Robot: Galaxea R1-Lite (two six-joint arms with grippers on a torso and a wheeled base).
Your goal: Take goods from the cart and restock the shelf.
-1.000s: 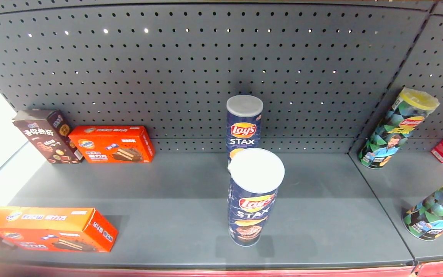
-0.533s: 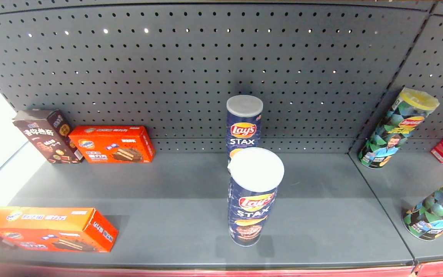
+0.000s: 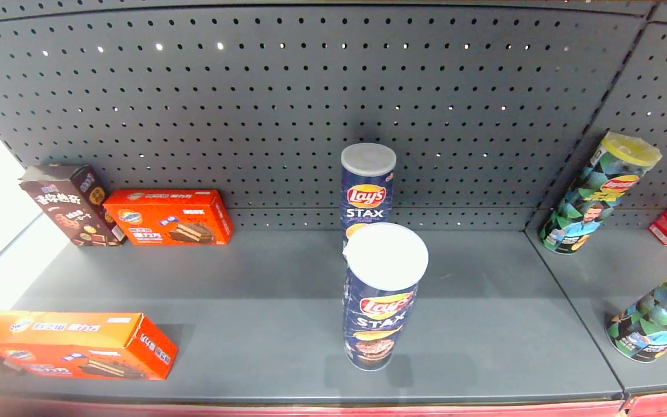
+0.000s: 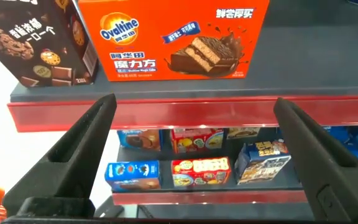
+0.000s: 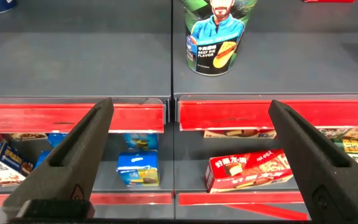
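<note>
1. Standing upright on the grey metal shelf (image 3: 241, 324): dark blue cardboard chip tube (image 3: 377, 313), white-lidded.
2. Both spread wide, empty: left gripper (image 4: 191, 107), right gripper (image 5: 189, 104).
3. Likely light, slick, crushable; grip mid-body.

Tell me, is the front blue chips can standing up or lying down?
Standing up. The front blue chips can rests on its base on the shelf, with its white lid facing up.

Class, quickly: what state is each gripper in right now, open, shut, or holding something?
Left gripper: open, fingers wide apart, holding nothing.
Right gripper: open, fingers wide apart, holding nothing.
</note>
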